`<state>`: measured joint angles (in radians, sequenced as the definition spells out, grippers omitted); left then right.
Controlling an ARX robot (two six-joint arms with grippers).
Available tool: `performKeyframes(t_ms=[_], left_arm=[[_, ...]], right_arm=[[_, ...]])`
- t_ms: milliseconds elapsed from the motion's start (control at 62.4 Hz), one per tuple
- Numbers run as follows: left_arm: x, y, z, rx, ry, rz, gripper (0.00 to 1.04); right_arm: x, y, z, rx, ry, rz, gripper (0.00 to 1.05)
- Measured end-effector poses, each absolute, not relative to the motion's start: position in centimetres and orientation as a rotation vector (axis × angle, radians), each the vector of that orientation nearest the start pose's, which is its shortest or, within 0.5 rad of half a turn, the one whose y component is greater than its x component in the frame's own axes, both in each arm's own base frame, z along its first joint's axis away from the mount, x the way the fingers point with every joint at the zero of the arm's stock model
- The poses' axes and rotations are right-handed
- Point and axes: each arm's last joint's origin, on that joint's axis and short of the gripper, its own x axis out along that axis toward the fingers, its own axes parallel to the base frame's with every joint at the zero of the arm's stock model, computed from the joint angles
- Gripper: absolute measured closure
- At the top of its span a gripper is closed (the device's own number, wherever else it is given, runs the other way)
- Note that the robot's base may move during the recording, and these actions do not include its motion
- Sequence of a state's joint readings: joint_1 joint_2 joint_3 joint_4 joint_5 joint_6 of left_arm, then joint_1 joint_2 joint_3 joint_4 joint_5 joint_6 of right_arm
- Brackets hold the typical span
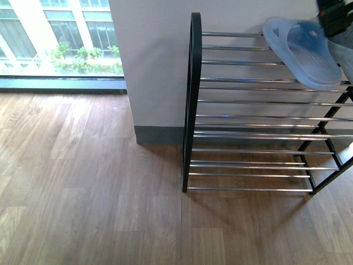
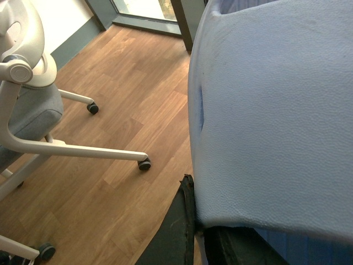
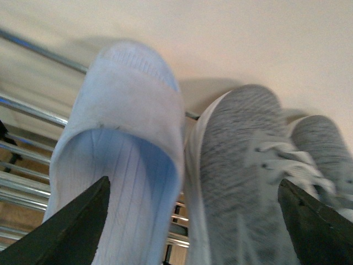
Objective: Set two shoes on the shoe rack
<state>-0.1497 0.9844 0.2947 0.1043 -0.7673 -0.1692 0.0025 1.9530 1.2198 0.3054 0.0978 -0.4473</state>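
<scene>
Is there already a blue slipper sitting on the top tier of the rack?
Yes, in the front view a light blue slipper lies across the chrome bars of the top tier of the shoe rack, near its right end.

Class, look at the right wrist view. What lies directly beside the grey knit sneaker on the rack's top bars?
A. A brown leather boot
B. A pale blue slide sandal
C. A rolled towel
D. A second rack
B. The right wrist view shows a pale blue slide sandal lying alongside the grey knit sneaker on the chrome bars of the shoe rack.
</scene>
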Motion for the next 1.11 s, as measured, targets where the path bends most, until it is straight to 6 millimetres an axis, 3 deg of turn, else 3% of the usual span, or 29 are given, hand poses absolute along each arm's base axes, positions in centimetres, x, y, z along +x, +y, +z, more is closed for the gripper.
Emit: performKeyframes(t_ms=[208, 256, 320, 400, 561, 593, 785, 1105], left_arm=[[17.6, -0.6, 16.5, 0.103, 0.479, 0.641, 1.03], [17.6, -0.6, 16.5, 0.103, 0.479, 0.641, 1.03], [17.6, -0.6, 16.5, 0.103, 0.479, 0.641, 1.03], [17.6, -0.6, 16.5, 0.103, 0.479, 0.641, 1.03], [17.6, -0.6, 16.5, 0.103, 0.479, 0.641, 1.03], [17.6, -0.6, 16.5, 0.103, 0.479, 0.641, 1.03], [17.6, -0.6, 16.5, 0.103, 0.479, 0.641, 1.03], [17.6, -0.6, 16.5, 0.103, 0.479, 0.641, 1.03]], right_arm=[[38.1, -3.6, 25.0, -0.390, 0.328, -0.016, 0.09], [37.5, -3.8, 25.5, -0.308, 0.185, -0.019, 0.17], [35.9, -3.4, 24.6, -0.183, 0.053, -0.018, 0.29], [34.0, -2.7, 22.9, -0.095, 0.016, -0.005, 0.41], [30.3, -1.9, 21.4, -0.037, 0.004, 0.002, 0.64], [29.0, -1.7, 21.2, -0.028, -0.003, 0.000, 0.73], [25.4, -1.0, 19.7, -0.014, 0.008, -0.011, 1.03], [20.2, -0.1, 18.1, -0.011, 0.007, -0.001, 1.03]])
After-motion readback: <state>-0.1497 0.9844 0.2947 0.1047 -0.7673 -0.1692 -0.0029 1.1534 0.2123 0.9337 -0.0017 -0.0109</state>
